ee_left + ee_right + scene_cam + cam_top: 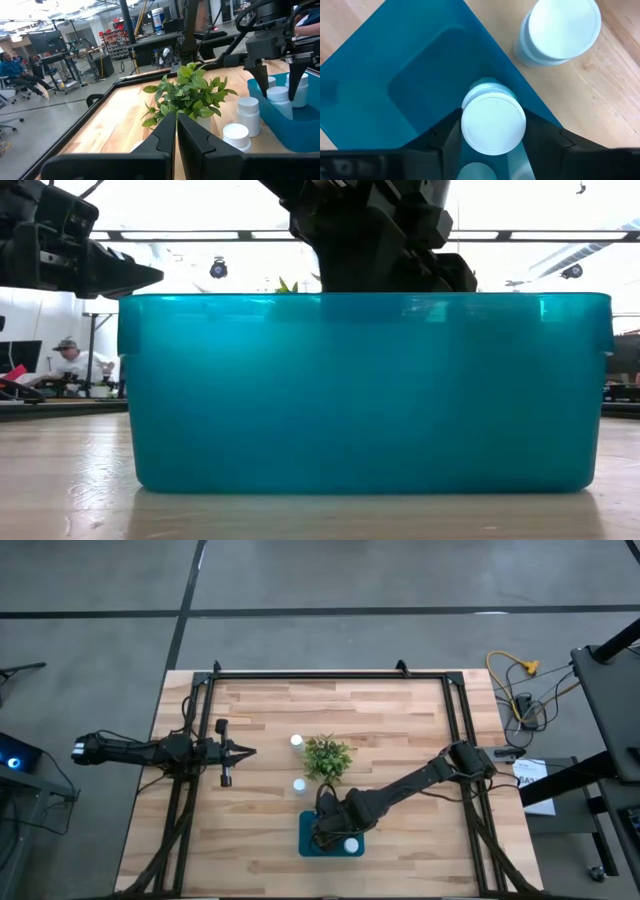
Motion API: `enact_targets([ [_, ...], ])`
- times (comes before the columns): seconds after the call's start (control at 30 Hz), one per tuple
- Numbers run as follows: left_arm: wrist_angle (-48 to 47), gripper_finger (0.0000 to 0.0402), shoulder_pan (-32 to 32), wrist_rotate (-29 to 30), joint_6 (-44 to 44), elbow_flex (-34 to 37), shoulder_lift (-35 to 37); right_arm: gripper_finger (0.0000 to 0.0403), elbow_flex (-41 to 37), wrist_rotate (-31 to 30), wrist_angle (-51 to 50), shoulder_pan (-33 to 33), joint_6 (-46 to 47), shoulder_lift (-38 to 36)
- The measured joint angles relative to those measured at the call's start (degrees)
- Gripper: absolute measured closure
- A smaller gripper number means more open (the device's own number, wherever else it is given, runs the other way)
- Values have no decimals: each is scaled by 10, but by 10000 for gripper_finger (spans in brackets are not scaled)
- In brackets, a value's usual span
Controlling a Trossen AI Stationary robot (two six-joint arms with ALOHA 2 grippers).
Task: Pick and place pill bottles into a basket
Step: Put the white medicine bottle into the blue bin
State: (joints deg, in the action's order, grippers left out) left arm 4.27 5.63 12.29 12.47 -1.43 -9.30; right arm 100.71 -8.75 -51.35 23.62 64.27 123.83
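Right gripper [492, 150]: its dark fingers stand over the small teal-blue rectangular plastic basket [308, 840], on either side of a white cylindrical pill bottle with a white cap [493, 123]; I cannot tell whether they press on it.
That bottle: upright, inside the basket, near one wall.
Right arm: reaches in from the table's right side, bent down steeply at the wrist above the basket.
Writing: none readable on the bottles or the basket.
Other bottles: one [559, 32] stands on the wood just outside the basket wall; from above, another [351, 846] shows inside the basket, and two more [296, 741] [299, 784] stand on the table beside the plant.
Small green leafy plant [327, 757]: stands between the basket and the table's far edge.
Left gripper [247, 751]: fingers pressed together, empty, hanging above the light wooden table [400, 730] left of the plant.
Background: a seated person [68, 363] far off in the room.
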Motion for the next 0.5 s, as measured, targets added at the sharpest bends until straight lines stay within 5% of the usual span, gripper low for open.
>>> enact_targets([
  [0.5, 0, 401, 0, 0, 0, 0, 0, 243, -4, 11, -7, 0, 1, -1],
])
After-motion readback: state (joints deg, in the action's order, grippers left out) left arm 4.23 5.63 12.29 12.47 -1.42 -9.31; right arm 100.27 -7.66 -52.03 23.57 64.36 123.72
